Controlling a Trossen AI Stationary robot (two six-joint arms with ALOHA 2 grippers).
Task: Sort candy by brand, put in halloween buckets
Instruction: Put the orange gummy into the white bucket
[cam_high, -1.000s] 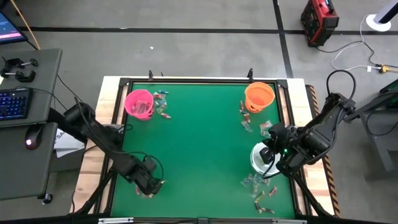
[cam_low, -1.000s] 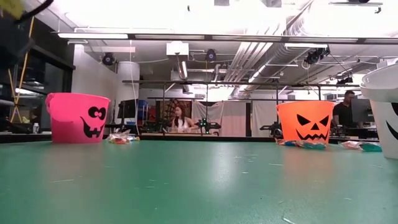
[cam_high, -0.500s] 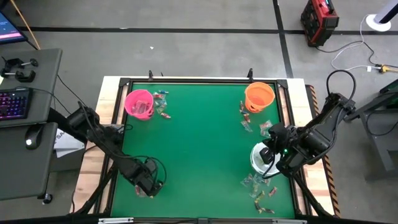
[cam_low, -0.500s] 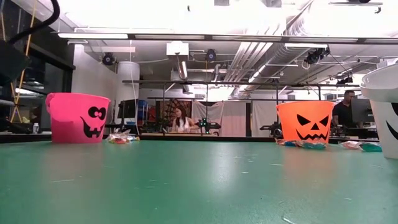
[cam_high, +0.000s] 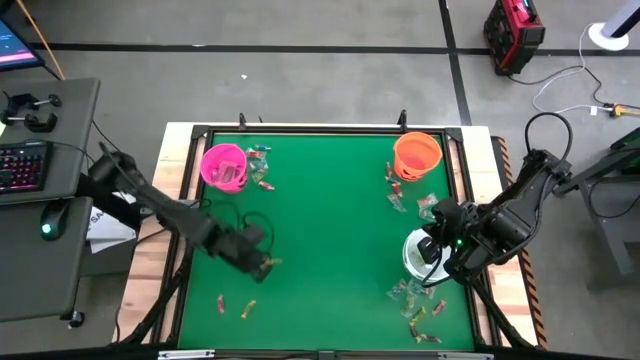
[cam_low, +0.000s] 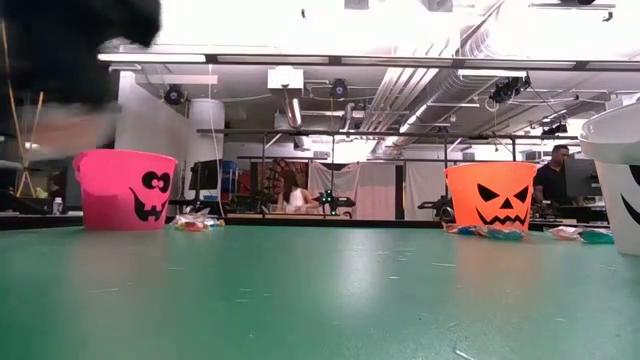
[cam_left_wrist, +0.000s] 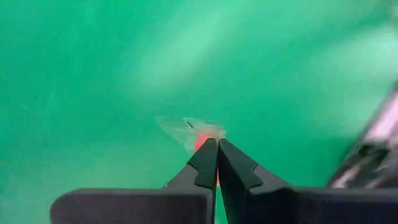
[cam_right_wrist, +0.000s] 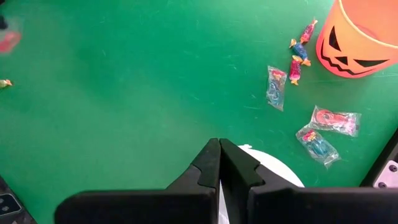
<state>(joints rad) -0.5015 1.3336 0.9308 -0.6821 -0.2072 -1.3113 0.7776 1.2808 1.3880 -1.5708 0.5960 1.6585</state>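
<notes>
My left gripper (cam_high: 263, 263) hangs over the left half of the green table and is shut on a small candy (cam_left_wrist: 198, 132) with a clear wrapper and a red middle. The left arm shows as a dark blur (cam_low: 80, 40) in the low view. My right gripper (cam_right_wrist: 219, 147) is shut with nothing in it, above the white bucket (cam_high: 418, 256) at the right. The pink bucket (cam_high: 223, 166) stands far left and the orange bucket (cam_high: 417, 155) far right. Loose candy lies by the pink bucket (cam_high: 262, 170), by the orange bucket (cam_right_wrist: 303, 53) and near the front right (cam_high: 415, 300). My left gripper pinches the candy's red middle (cam_left_wrist: 200, 140) between its two fingertips. The clear wrapper end (cam_left_wrist: 177, 124) sticks out past the tips. The candy is lifted clear of the table.
Two small candies (cam_high: 220, 303) (cam_high: 247, 308) lie near the front left edge. A dark frame rims the table (cam_high: 330, 131). The middle of the green mat (cam_high: 330, 220) is bare. A person sits in the room behind (cam_low: 290, 192).
My left gripper has shut on a candy near the table's front left, then risen and gone toward the far edge and the table's middle with it. The candy is lifted clear. Two other candies stay on the mat where the gripper was.
</notes>
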